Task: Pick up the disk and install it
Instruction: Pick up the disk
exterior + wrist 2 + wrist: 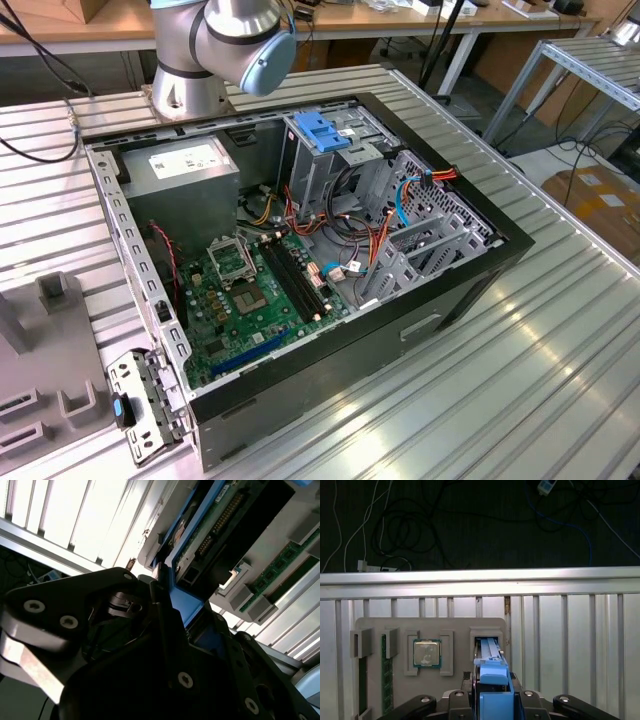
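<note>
One disk (pixel 493 677), clamped in claw (pixel 494 700), half hidden

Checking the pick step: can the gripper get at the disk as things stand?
Probably yes: the gripper sits right at the disk, which stands on edge in the grey fixture's slot, with nothing between them.

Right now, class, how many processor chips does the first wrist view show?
1: the processor chip lies in the grey fixture, between a memory stick and the disk. The tool may hide others.
</note>
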`<state>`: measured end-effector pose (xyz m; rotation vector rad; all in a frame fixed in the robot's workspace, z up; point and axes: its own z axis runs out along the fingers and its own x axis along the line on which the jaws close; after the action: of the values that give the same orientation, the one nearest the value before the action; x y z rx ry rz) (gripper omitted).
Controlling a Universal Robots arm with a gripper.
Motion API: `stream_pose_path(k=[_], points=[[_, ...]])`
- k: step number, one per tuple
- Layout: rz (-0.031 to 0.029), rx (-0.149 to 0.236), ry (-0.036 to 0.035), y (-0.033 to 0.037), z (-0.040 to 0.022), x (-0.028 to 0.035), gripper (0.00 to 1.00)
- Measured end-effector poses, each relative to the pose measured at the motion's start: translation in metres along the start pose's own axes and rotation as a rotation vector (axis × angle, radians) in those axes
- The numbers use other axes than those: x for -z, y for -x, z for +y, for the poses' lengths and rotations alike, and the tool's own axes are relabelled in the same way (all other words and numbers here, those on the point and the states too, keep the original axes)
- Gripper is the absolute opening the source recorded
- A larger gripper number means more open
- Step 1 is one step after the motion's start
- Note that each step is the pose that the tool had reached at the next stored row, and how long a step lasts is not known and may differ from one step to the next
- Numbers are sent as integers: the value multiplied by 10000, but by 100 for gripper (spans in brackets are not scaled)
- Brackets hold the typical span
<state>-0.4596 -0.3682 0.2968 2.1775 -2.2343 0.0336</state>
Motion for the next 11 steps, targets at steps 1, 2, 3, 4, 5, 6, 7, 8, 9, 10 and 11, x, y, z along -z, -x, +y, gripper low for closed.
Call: stream_pose_path(k=[1, 2, 3, 4, 5, 6, 7, 8, 9, 10, 11], points=[[0, -1, 0, 0, 0, 0, 37], [0, -2, 0, 0, 0, 1, 37], [-1, -2, -1, 0, 0, 5, 37], [0, -3, 0, 0, 0, 12, 37], [0, -3, -1, -1, 0, 23, 37], [0, -3, 0, -1, 0, 38, 37], [-1, -2, -2, -2, 0, 56, 37], [-1, -3, -1, -2, 0, 75, 37], [0, -3, 0, -3, 0, 100, 37], [0, -3, 0, -3, 0, 122, 37], [0, -3, 0, -5, 0, 161, 37]])
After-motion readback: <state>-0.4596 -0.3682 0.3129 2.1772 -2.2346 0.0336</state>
